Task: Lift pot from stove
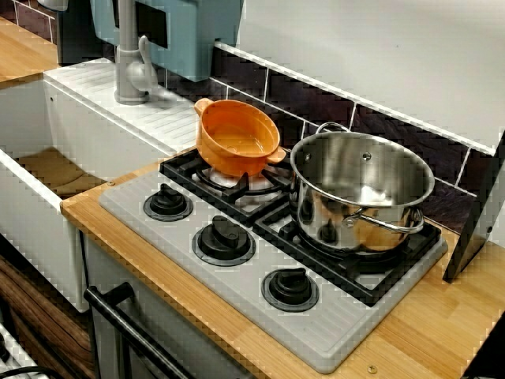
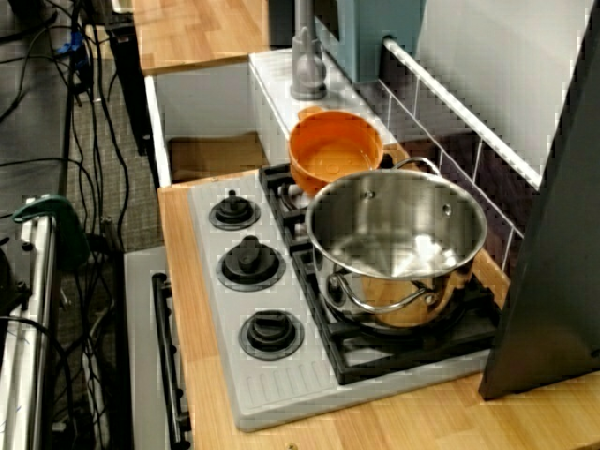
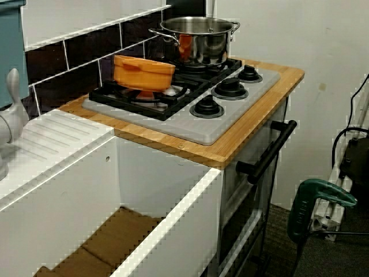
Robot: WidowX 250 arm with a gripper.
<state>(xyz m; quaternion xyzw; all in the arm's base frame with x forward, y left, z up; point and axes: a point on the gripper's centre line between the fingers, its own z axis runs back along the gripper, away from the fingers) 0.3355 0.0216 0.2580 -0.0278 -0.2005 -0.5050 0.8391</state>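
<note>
Even indoor light, soft shadows — glare on steel pot (image 1: pixel 361 189); pics slightly grainy.

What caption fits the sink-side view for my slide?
Orange pot on the stove's near burner, steel pot behind.

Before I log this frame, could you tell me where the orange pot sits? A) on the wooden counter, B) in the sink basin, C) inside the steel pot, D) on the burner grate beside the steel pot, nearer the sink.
D: the orange pot rests on the stove's black grate next to the steel pot, on the side toward the faucet.
</note>
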